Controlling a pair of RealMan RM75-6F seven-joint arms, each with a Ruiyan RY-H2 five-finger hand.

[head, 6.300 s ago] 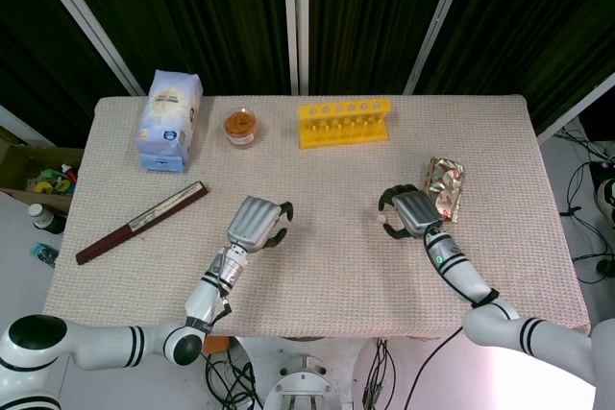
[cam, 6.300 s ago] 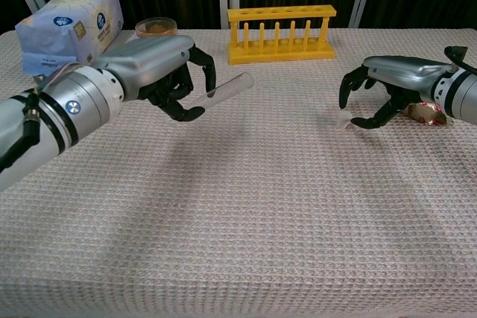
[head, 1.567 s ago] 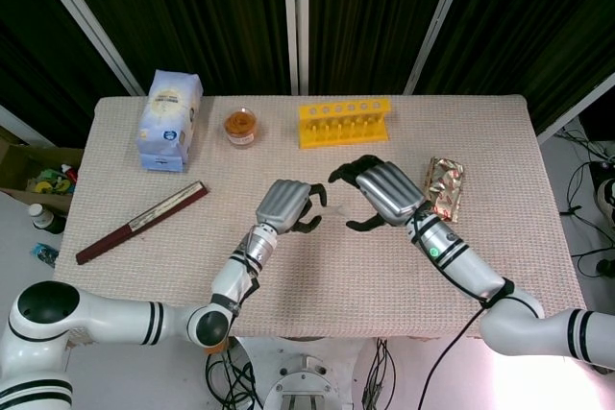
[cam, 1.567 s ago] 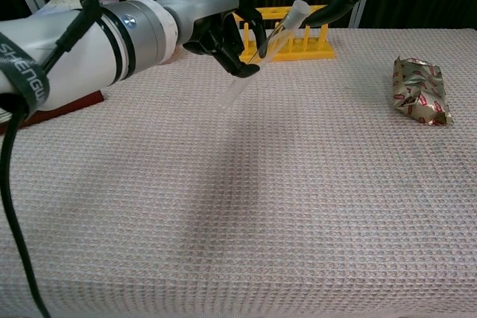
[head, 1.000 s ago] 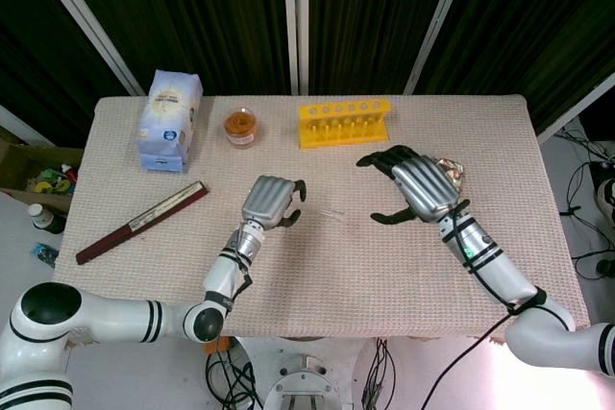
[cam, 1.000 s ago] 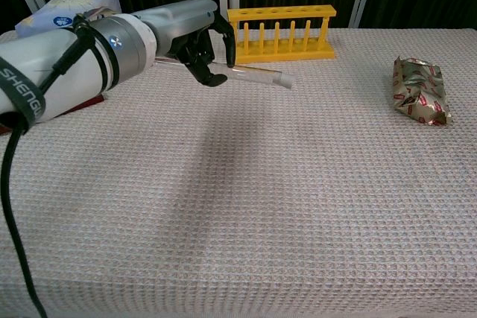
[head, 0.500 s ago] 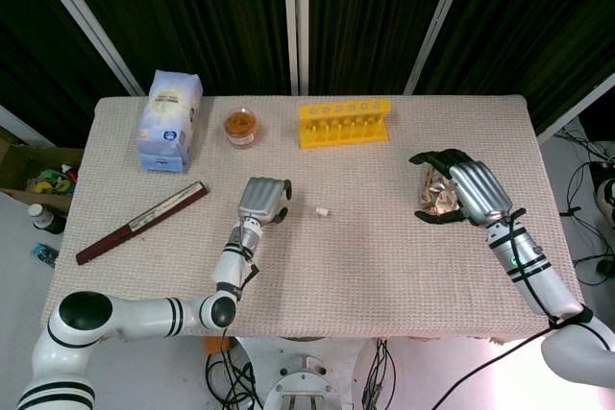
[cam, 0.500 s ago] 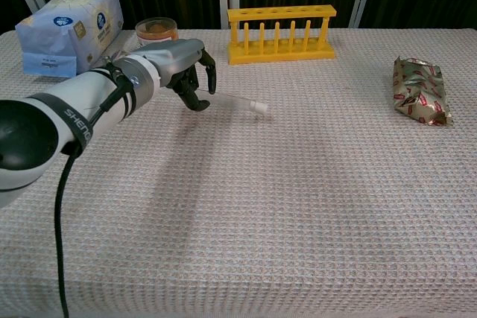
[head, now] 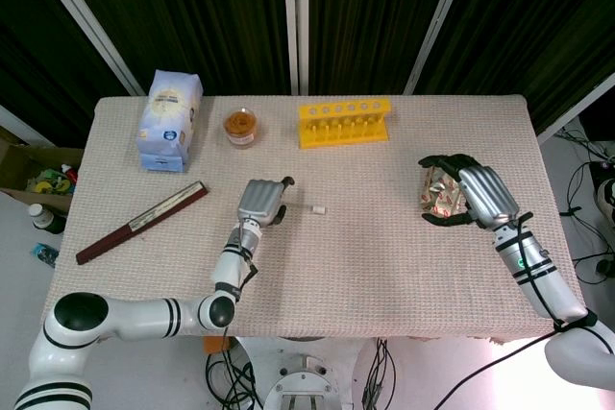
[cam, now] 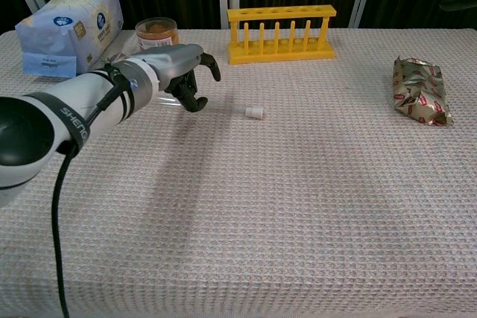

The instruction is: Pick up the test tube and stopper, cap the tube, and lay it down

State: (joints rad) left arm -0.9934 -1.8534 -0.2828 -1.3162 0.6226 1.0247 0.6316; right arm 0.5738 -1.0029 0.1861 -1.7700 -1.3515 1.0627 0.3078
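One capped test tube [cam: 223,109] lies flat on the woven tablecloth [cam: 298,199], its white stopper [cam: 255,113] seated on the end away from the left hand [cam: 175,72]; that hand's fingers [cam: 195,102] are spread over the glass end, gripping nothing. The right hand [head: 478,193] hangs half-curled and empty above one foil packet [head: 437,189] (only the head view shows it). Behind stand one yellow tube rack [cam: 282,32], one jar [cam: 156,32], one flour bag [cam: 71,18]; one dark flat bar [head: 140,223] lies at left.
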